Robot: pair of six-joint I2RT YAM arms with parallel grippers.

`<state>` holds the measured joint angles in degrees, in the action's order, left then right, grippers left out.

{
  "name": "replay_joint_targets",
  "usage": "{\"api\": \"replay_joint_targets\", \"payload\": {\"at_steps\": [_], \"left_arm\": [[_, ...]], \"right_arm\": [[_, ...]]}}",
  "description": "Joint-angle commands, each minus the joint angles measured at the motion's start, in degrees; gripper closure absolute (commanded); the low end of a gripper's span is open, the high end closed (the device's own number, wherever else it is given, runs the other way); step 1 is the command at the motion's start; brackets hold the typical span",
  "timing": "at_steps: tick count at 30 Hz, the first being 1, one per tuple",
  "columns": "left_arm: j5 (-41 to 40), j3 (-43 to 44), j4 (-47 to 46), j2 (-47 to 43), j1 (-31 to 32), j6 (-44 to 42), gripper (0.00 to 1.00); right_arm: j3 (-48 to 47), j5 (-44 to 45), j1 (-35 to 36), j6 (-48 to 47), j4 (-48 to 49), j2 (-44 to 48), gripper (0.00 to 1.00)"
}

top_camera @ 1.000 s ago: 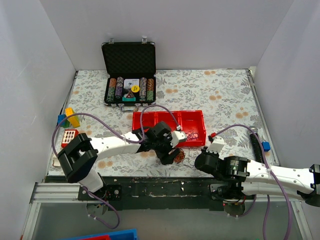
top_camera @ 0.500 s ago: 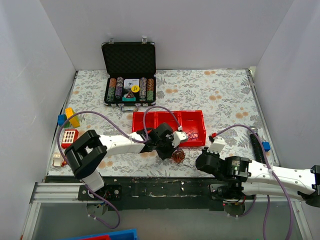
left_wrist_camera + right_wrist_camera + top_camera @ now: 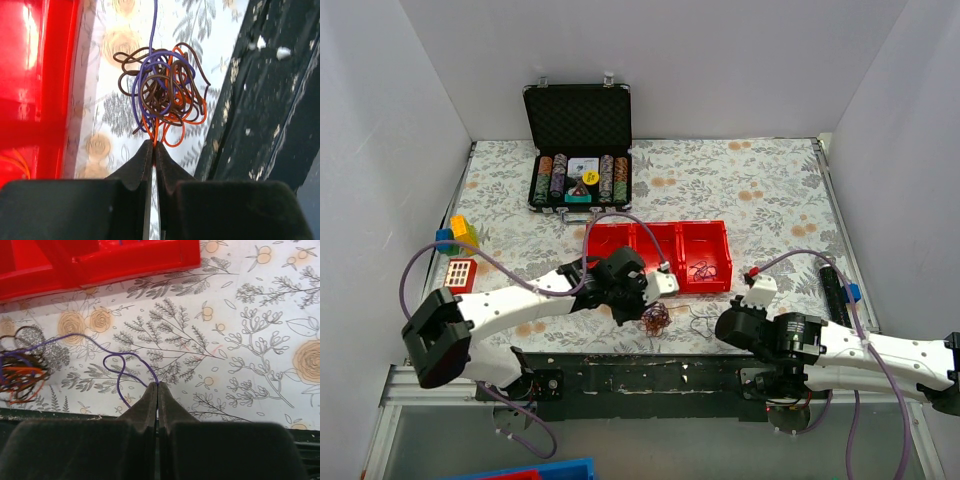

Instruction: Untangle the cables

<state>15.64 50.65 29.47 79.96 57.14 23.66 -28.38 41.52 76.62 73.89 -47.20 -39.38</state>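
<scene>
The cables (image 3: 162,95) are a small clump of thin brown, orange and purple wires, lying near the table's front edge (image 3: 654,319). My left gripper (image 3: 153,144) is shut on the orange strands at the near side of the clump. One purple strand (image 3: 117,365) runs out of the clump (image 3: 20,372) across the cloth in loops. My right gripper (image 3: 158,385) is shut on the end of that strand. The clump sits to the left of the right gripper.
A red three-part bin (image 3: 658,228) stands just behind the clump, with more thin wires in its right compartment (image 3: 706,270). An open poker chip case (image 3: 578,150) is at the back. Toy blocks (image 3: 460,235) lie far left. The dark table edge (image 3: 260,100) is close by.
My left gripper has shut on the clump's orange strands and drawn the clump a little left. The left arm swung leftward. The right gripper stays shut on the purple strand.
</scene>
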Motion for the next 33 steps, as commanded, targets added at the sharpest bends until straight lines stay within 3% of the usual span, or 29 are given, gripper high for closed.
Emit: {"api": "replay_joint_targets", "payload": {"at_steps": [1, 10, 21, 29, 33], "left_arm": [[-3.9, -3.6, 8.9, -6.7, 0.1, -6.8, 1.00], [-12.5, -13.4, 11.8, -12.8, 0.1, -12.8, 1.00], [-27.4, -24.2, 9.8, -21.1, -1.2, -16.8, 1.00], [-31.9, -27.5, 13.8, -39.7, -3.5, -25.0, 1.00], [-32.8, -28.9, 16.8, -44.8, -3.6, -27.7, 1.00]], "right_arm": [[-3.3, 3.8, 0.3, 4.0, -7.6, 0.6, 0.99], [-11.9, 9.6, 0.2, 16.4, -27.5, 0.6, 0.99], [-21.1, 15.1, -3.1, 6.5, -27.6, 1.4, 0.99], [-30.0, 20.5, -10.2, -6.7, -27.6, 4.3, 0.99], [-36.3, 24.2, -11.4, -11.6, -27.5, 5.0, 0.99]]}}
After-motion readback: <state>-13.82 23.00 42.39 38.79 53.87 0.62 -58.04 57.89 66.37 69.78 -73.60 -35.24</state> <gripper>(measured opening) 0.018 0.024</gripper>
